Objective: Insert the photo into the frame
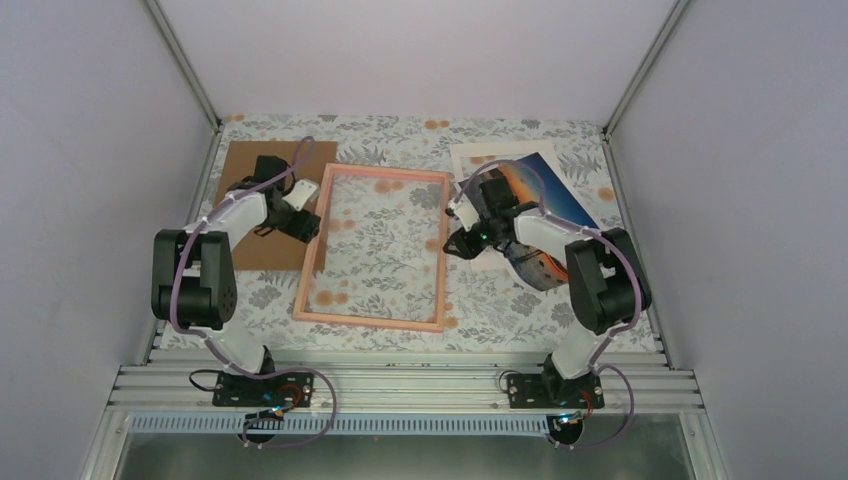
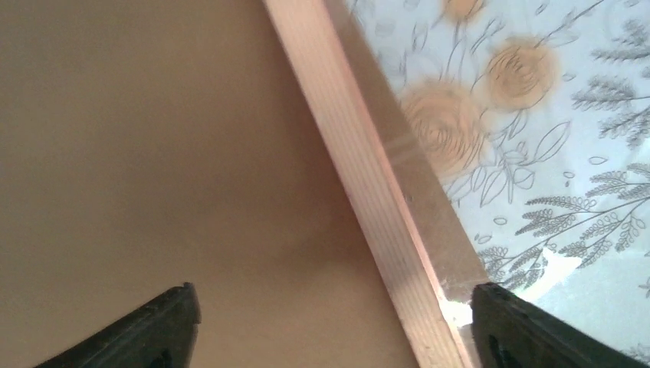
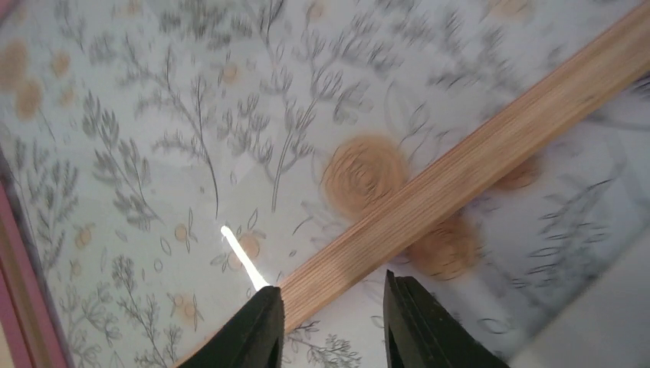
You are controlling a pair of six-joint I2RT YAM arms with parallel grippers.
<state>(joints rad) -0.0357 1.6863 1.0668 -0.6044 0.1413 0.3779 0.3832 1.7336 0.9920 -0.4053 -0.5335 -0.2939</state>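
Note:
The pink frame lies flat mid-table, the flowered cloth showing through it. Its left border rests over the edge of a brown cardboard sheet. My left gripper hangs low over that border, jaws wide open, the border running between the fingertips close to the right one. My right gripper stands over the frame's right border, partly open, one finger over the strip, the other outside it with cloth showing between. The photo, an orange sunset print, lies at the right, partly under the right arm.
A white sheet lies under the photo at the back right. Grey walls close in the table on three sides. A metal rail carries both arm bases along the near edge. A bright glint shows inside the frame.

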